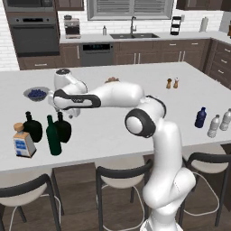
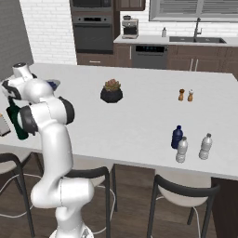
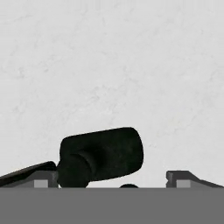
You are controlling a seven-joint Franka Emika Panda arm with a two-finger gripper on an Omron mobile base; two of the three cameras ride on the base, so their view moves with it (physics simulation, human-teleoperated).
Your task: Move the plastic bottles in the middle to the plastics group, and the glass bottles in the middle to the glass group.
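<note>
Left base view: the white island counter carries a blueberry bowl at ten o'clock and the square cork-stoppered bottle, two black flasks and the slim green bottle at eight o'clock; the gripper hangs just above the nearer flask. Right base view: the dark blue bottle and two clear plastic bottles stand at four o'clock. Hand view: a glossy round black flask lies at six o'clock between spread fingertips, ungripped.
</note>
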